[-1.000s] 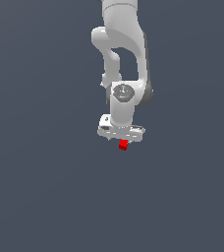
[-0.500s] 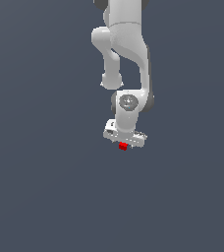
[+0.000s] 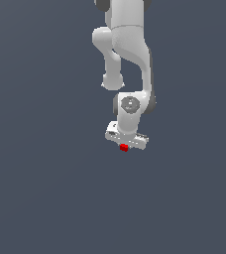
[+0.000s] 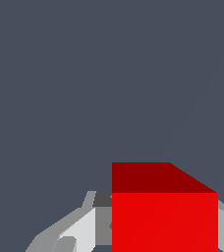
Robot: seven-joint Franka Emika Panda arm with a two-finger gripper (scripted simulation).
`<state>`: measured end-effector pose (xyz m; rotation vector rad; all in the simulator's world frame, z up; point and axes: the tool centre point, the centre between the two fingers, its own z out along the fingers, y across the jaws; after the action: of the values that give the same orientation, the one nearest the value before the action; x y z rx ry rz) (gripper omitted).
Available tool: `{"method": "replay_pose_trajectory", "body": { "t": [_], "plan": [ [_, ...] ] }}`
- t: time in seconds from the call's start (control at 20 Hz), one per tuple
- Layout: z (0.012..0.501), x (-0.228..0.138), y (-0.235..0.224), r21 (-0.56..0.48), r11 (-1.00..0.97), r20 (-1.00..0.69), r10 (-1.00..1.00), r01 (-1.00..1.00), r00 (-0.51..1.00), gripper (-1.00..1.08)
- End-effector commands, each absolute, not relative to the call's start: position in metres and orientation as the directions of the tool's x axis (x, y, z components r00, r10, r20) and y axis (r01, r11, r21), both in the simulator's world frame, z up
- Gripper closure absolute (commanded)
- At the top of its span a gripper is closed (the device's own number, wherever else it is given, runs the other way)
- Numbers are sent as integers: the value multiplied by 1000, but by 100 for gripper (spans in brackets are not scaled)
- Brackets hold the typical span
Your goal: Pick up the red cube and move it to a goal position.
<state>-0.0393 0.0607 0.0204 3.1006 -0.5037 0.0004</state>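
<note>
arm: one white arm (image 3: 127,54) hangs down from the top of the exterior view, wrist vertical, so the gripper (image 3: 124,147) points straight down; a top-down pose suits carrying a small block without tipping it.
gripper: the white bar sits level, tilted slightly across the exterior view; the fingers below it are mostly hidden by the bar and the block.
jaws: clamped on the red cube, judging from the wrist view, where a grey finger (image 4: 79,229) sits tight against one side face of the cube and a lighter grey part touches the opposite side.
cube: red cube (image 3: 124,147) is right under the middle of the bar, far narrower than the bar; in the wrist view the red cube (image 4: 164,216) fills the space next to the camera, front face square-on and upper face showing darker.
why centred: held on the bar's midline, so both fingers load it evenly and it should not twist.
surface: plain grey-blue ground all round, no shadow or contact line visible, but the cube is still where it was before, so not yet lifted.
goal: no marker visible in either view, so the distance left is unknown.
step: judged as the grasp phase, fingers just closed, transfer not begun.
risk: small contact faces, so a fast move could let it slip.
</note>
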Motion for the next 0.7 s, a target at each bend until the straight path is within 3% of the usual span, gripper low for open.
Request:
{"method": "replay_pose_trajectory", "body": {
  "t": [0.0,0.65],
  "plan": [
    [20,-39,60,1,-948,0,-318,-318,948,108],
    [42,-40,53,0,-948,1,-317,-317,948,108]
  ]
}}
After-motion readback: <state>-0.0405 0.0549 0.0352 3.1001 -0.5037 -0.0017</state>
